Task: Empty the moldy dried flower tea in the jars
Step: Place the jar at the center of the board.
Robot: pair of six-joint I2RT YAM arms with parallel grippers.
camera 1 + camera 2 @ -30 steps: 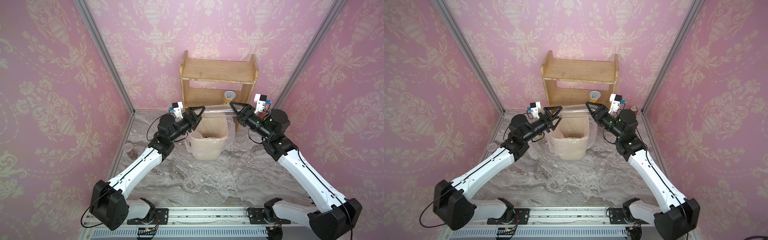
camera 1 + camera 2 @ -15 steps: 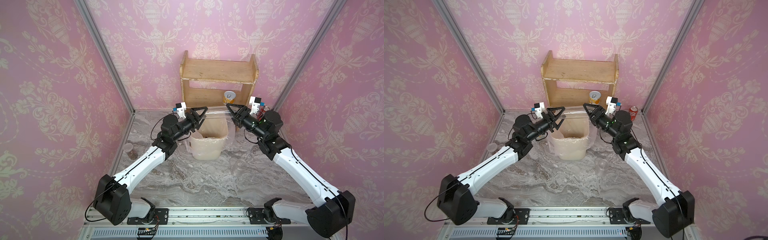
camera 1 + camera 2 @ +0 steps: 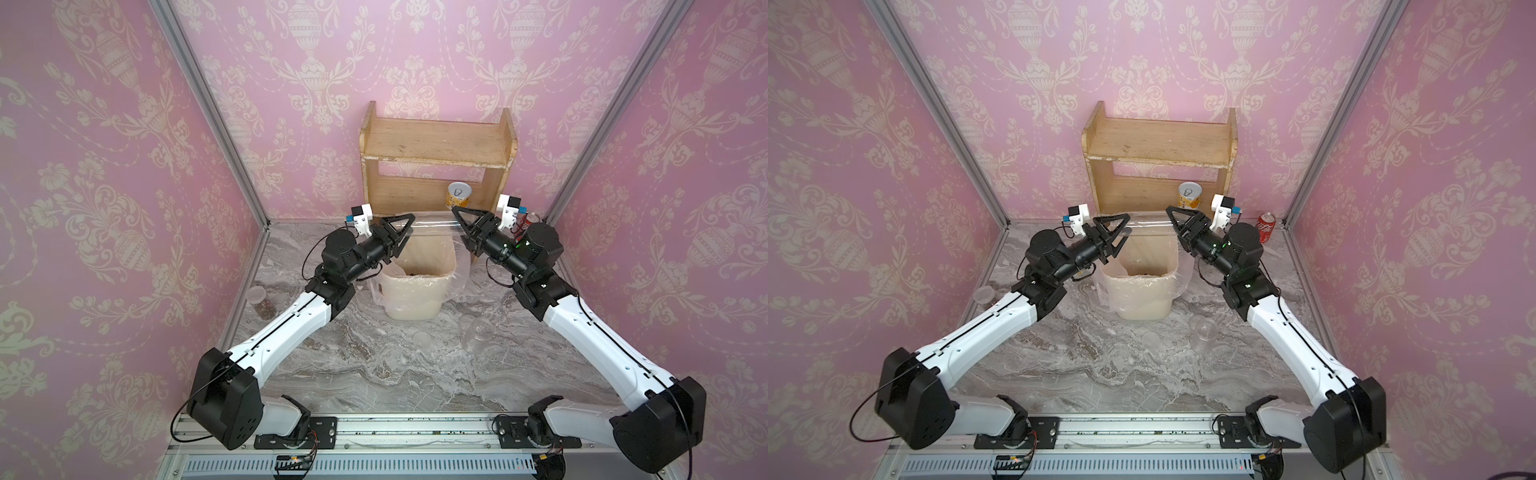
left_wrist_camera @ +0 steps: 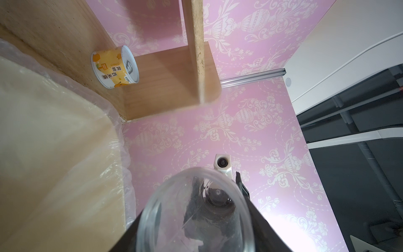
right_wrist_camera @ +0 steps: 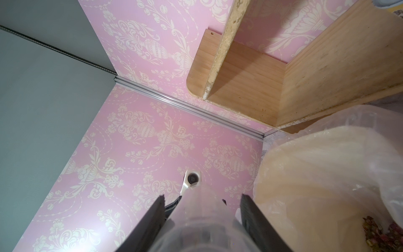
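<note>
The left jaws were pinching one end of a clear jar (image 3: 432,224), with a black jaw pressed against each side of its round wall in the left wrist view. The right jaws were clamped on the opposite end, and the translucent body ran out between them in the right wrist view. The jar lay level between the two arms. It looked empty inside.

Directly below stood a beige bin (image 3: 415,299) lined with a clear plastic bag, and a small heap of dried flower tea (image 5: 379,231) lay in its bottom. Behind the bin was a wooden shelf (image 3: 436,143), with a yellow-and-white tin (image 3: 459,195) on its lower board. A red cola can (image 3: 1266,226) stood on the desk in the far corner on the right arm's side.

Nearer the front, an open jar (image 3: 478,332) with nothing visible inside rested on the marble desk (image 3: 374,374), and a loose round lid (image 3: 422,338) lay just beside it. By the wall on the left arm's side stood a lidded jar (image 3: 259,299), with brownish tea in its lower part.
</note>
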